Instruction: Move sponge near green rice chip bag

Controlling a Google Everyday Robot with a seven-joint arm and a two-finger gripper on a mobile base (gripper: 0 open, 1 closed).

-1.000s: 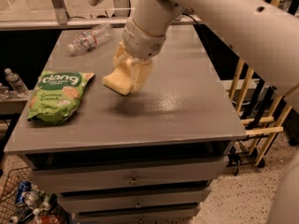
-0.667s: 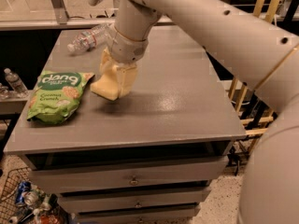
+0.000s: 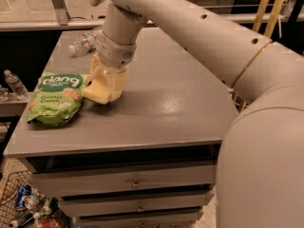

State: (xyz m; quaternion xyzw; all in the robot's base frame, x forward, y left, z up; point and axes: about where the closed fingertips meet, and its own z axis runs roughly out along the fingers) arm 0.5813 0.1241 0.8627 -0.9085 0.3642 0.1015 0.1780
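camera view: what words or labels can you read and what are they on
"dang": white lettering on the green rice chip bag, on its dark green patch.
"Coconut Crunch": smaller print below it, on the same bag.
water bottle label: too blurred to read.
No text on the sponge or the gripper holding it beside the bag.

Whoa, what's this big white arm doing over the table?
A robot arm is bringing a sponge over to the chip bag on a grey table. Its gripper is low over the table's left side, jaws closed on the sponge. The sponge is right beside the bag's right edge; I cannot tell whether they touch. It has not been let go yet. A water bottle lies at the table's back left.
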